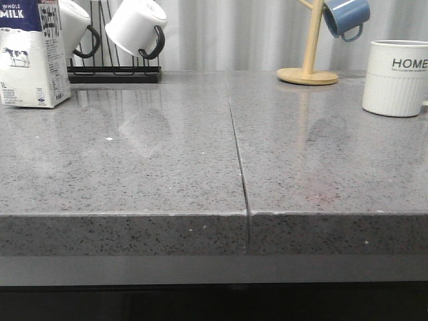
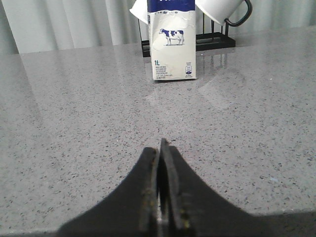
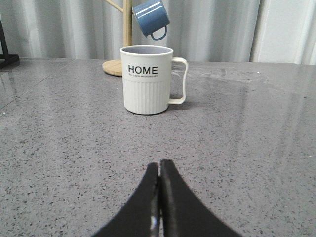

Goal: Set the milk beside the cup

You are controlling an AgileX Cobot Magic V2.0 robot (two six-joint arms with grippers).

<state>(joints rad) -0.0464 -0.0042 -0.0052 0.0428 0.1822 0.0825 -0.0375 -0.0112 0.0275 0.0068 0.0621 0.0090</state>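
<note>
A grey speckled stone countertop [image 1: 167, 167] fills the scene, glossy enough to mirror what stands on it, with a dark seam [image 1: 239, 160] running from far to near through its middle. Pale pleated curtains [image 1: 234, 33] close off the far side.

The milk carton [image 1: 32, 53] stands upright at the far left, its cow picture facing forward, just in front of a black wire rack [image 1: 114, 70] from which two white mugs with black handles [image 1: 136, 27] hang. The HOME cup [image 1: 396, 77] stands upright at the far right, well apart from the carton, its handle turned to the right. Just left of it and farther back is a wooden mug tree [image 1: 309, 60] carrying a blue mug [image 1: 346, 17].

The left gripper [image 2: 160, 168] hovers over bare countertop, facing the carton, its jaws pressed together on nothing. The right gripper [image 3: 159, 185] faces the cup, jaws likewise closed and empty.
</note>
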